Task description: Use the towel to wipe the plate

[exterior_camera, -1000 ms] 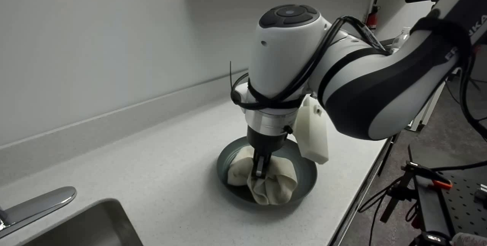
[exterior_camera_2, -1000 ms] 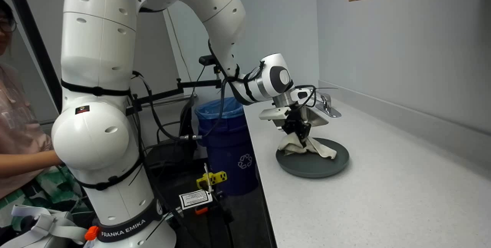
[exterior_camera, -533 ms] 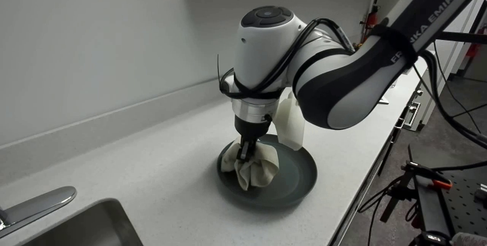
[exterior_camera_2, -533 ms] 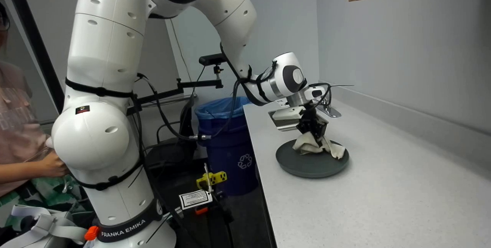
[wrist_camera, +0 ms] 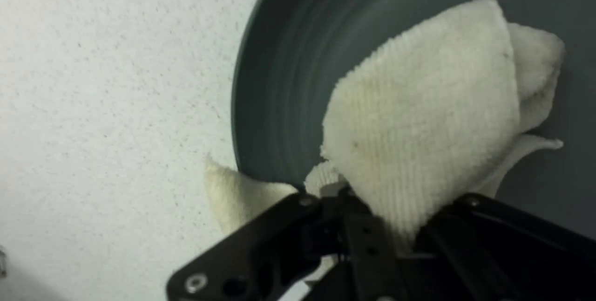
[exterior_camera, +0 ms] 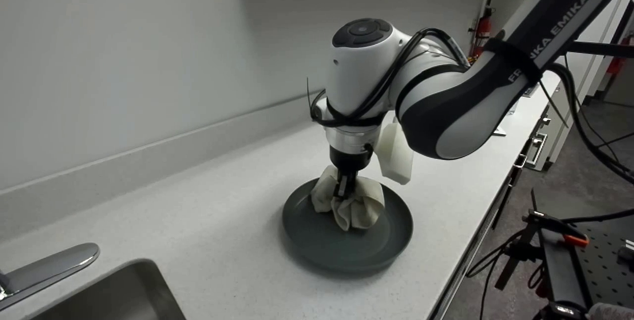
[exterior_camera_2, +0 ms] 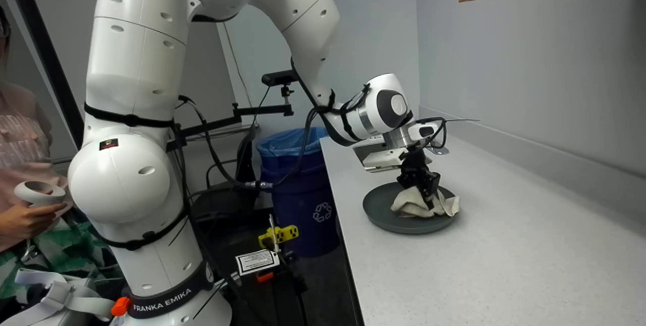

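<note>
While the dark plate [exterior_camera: 322,246] rested on the counter [exterior_camera: 218,231], my gripper [exterior_camera: 343,193] held the cream towel [wrist_camera: 423,105] bunched over it.

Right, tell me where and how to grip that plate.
I'd pinch the plate by its rim on the side away from the wall, the tool straddling it from above. The plate lies flat with a raised rim, and that stretch is bare, while the towel bunches nearer the wall. The tool holds the towel, so it would need to let go first.
</note>
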Robot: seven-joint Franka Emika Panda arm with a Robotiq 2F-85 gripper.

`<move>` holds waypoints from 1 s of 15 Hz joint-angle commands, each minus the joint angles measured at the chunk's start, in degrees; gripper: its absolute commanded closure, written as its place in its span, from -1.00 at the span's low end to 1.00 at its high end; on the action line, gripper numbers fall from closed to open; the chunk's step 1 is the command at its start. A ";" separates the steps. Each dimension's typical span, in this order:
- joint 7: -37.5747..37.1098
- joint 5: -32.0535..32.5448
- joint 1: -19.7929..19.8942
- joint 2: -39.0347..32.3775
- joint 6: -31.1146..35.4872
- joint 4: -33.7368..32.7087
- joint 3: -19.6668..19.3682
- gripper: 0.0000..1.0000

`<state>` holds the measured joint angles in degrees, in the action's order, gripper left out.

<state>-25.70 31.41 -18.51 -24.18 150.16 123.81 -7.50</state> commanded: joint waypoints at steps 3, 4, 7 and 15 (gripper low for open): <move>0.71 -0.66 0.43 6.23 -4.14 8.22 2.23 0.94; 1.02 -1.08 0.62 6.32 -4.16 8.52 3.00 0.94; 1.52 -2.01 0.70 5.30 -3.22 6.77 5.08 0.94; 2.57 -6.61 0.57 0.14 -0.76 -2.49 8.10 0.94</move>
<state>-25.26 26.40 -18.44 -21.71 148.03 125.14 0.20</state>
